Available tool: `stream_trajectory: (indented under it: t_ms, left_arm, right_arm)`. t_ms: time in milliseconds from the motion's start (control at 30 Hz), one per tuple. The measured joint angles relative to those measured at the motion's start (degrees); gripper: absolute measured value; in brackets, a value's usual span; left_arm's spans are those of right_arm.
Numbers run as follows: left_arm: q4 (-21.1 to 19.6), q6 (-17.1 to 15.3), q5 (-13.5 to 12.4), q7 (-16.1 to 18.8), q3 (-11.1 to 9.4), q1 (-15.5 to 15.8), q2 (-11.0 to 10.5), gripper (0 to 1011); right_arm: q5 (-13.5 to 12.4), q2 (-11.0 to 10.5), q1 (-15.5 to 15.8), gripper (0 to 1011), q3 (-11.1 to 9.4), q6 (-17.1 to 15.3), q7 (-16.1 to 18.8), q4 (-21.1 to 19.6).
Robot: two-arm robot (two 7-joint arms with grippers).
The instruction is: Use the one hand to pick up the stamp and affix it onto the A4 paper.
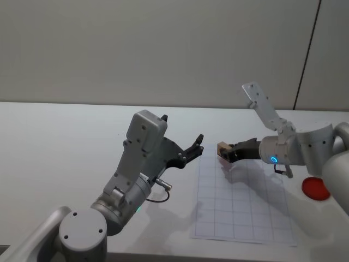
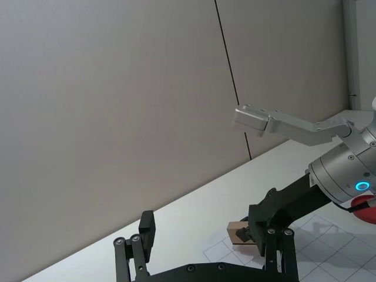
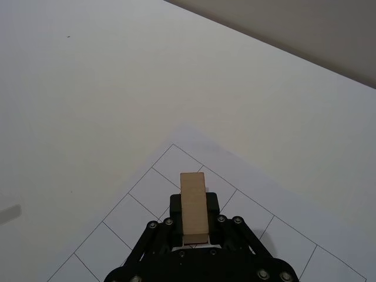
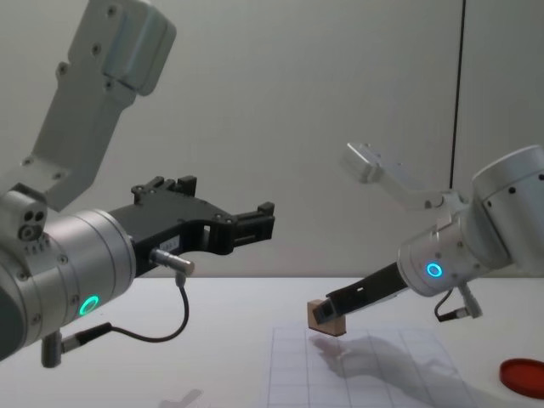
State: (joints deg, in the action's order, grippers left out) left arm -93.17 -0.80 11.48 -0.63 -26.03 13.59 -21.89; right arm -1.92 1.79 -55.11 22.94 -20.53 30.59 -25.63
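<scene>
you had the right hand (image 1: 228, 153) clenched on the stamp (image 1: 222, 148), with 2 slim black fingers pinching the little block from either side. the stamp was a rectangular piece of pale tan wood, smooth and matte, with 1 darker face turned down toward the paper. it hung tilted in the air over the far left corner of the a4 paper (image 1: 240, 207). its shadow fell on the sheet a little apart from the block. in the right wrist view the long tan side of the stamp ran straight out between the black, screw-studded links of the hand.

the a4 paper was a thin white sheet lying flat on the surface (image 1: 65, 136), printed with a faint grey grid of squares. the surface itself was plain, smooth and matte white. behind the right hand sat a silver cylindrical wrist with a blue ring (image 1: 273, 160) glowing on it. a flat pale grey bracket (image 1: 262, 103) stood up from that wrist.

your left hand (image 1: 192, 148) was released, its bulkier black fingers spread wide. it was raised above the surface just left of the paper's far left corner. its rounded grey wrist carried a green ring (image 4: 88, 304), and a thin black cable (image 4: 174, 323) looped down from a small silver plug. a flat, round red disc (image 1: 315, 187) lay on the surface to the right of the paper, well apart from the stamp.
</scene>
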Motion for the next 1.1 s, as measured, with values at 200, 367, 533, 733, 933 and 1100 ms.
stream_trajectory:
  t_ms: [200,367,533,733,933,1100]
  left_arm:
    - [0.0,0.0,0.0,0.0,0.0,0.0,0.0,1002]
    - [0.0,0.0,0.0,0.0,0.0,0.0,0.0,1002]
    - [0.0,0.0,0.0,0.0,0.0,0.0,0.0,1002]
    - [0.0,0.0,0.0,0.0,0.0,0.0,0.0,1002]
    - [0.0,0.0,0.0,0.0,0.0,0.0,0.0,1002]
    - [0.0,0.0,0.0,0.0,0.0,0.0,0.0,1002]
  right_arm:
    - [0.0,0.1,-0.2,216,0.0,0.3,0.0,0.5]
    - [0.0,0.1,-0.3,216,0.1,0.5,0.0,0.7]
    - [0.2,0.1,-0.4,216,0.2,0.9,0.0,0.9]
    - [0.7,0.0,-0.3,217,0.4,1.9,-0.1,0.7]
    - [1.2,-0.3,0.4,216,0.5,2.5,0.0,-1.2]
    - [1.6,-1.3,2.2,217,0.6,2.1,0.2,-5.3]
